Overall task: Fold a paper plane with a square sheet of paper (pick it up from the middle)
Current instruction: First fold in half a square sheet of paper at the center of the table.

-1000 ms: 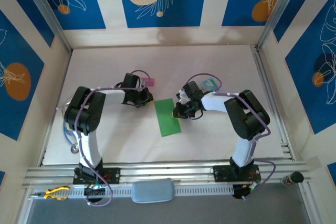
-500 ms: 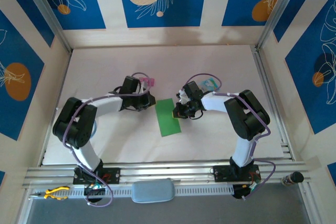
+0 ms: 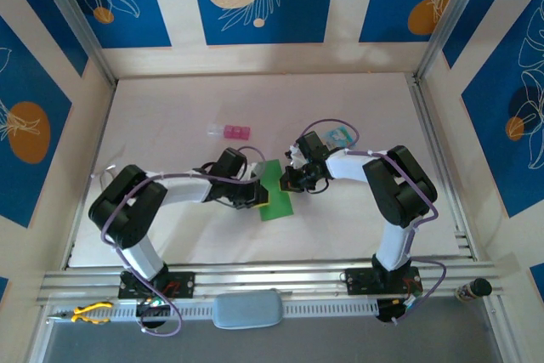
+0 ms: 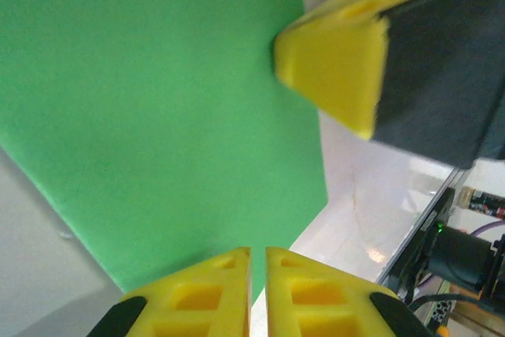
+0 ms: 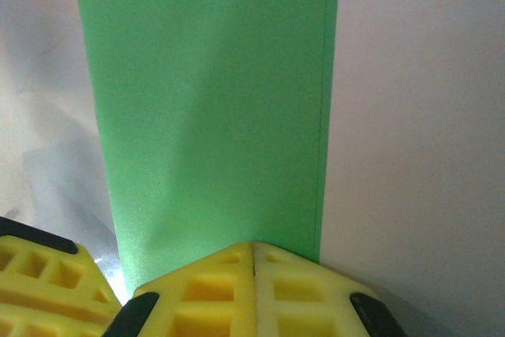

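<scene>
From above, the paper lies flat on the table near its middle, folded to a narrow green strip running from 12 to 6 o'clock with a slight lean. The left gripper sits on its 9 o'clock edge and the right gripper on its 2 o'clock edge. A pink block lies at 11 o'clock of the paper and a blue packet at 2 o'clock, both apart from it.

At the left wrist, the paper spreads toward 10 o'clock. The left gripper is all but closed, with only a slit between the jaws; I cannot tell if it nips the sheet. A right finger rests at the paper's 2 o'clock edge.

At the right wrist, the paper runs up to 12 o'clock from the right gripper, whose jaws meet at its near edge. A left finger shows at 8 o'clock.
</scene>
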Available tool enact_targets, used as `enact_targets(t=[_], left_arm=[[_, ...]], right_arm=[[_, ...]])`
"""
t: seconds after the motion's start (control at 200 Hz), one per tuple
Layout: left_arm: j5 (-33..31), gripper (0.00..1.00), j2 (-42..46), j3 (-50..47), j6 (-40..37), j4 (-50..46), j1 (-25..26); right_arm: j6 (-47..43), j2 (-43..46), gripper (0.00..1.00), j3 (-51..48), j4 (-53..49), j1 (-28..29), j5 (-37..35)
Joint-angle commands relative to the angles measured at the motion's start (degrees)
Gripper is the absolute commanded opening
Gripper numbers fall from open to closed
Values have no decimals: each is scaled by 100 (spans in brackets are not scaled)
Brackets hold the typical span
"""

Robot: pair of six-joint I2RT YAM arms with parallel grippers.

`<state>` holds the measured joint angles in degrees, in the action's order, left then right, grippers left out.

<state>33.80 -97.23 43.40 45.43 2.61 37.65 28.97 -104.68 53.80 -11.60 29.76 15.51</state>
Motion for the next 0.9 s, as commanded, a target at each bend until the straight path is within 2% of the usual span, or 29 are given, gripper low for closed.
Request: enact_targets(t=[0.0, 0.345, 0.5, 0.675, 0.825, 0.895], left_arm=[[258, 14, -115, -289, -213, 31, 85], [45, 15, 444, -667, -474, -357, 85], [-328, 16, 977, -421, -412, -568, 51], [-828, 22, 1273, -138, -466, -614, -336], [-358, 21, 831, 300, -413, -375, -898], [-276, 21, 557, 539, -427, -328, -990]], right_arm=[[-29, -342, 0, -414, -1003, -23, -853], [-21, -286, 0, -394, -1024, 23, -902], [123, 89, 0, -341, -862, 141, -524], [451, 841, 15, -287, -223, 264, 105], [706, 1562, 29, -307, -310, 348, -539], [903, 1941, 30, -509, -393, 277, -862]])
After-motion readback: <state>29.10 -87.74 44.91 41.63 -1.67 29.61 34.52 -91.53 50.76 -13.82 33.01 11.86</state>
